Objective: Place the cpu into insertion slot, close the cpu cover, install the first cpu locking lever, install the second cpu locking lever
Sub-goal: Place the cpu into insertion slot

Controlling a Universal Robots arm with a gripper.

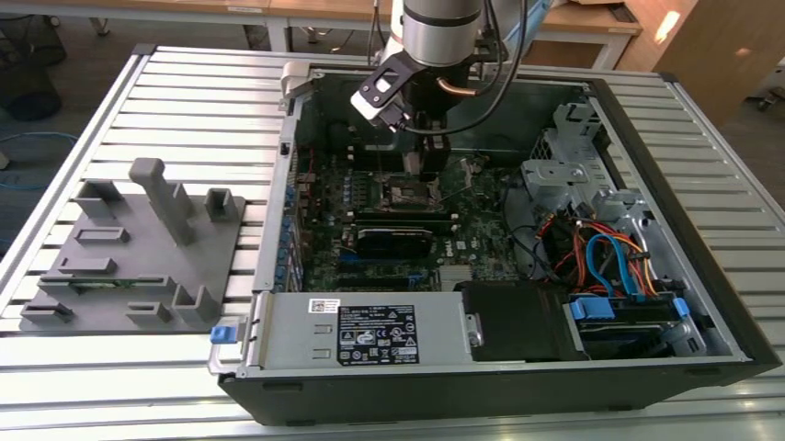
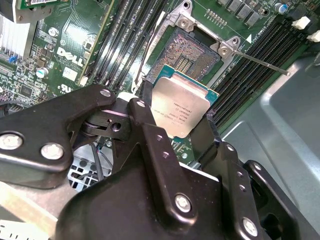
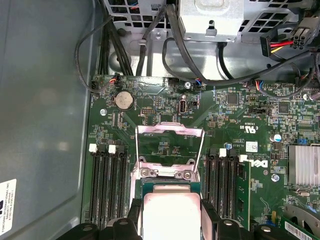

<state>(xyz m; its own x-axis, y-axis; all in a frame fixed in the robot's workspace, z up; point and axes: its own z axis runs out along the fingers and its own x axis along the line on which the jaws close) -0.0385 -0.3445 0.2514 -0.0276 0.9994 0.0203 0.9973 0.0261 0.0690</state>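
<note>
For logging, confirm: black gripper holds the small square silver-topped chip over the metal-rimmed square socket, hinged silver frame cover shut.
Wrong: the first wrist view shows the hinged silver frame cover open. The black gripper does hold the chip over the socket.

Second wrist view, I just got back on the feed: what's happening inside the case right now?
The arm's gripper is clamped on the cpu, holding it by two opposite edges over the motherboard. The insertion slot lies open with its contacts bare, so the chip is not seated yet. In the first wrist view the cpu cover is swung up off the socket, and a locking lever stands unlatched.
</note>
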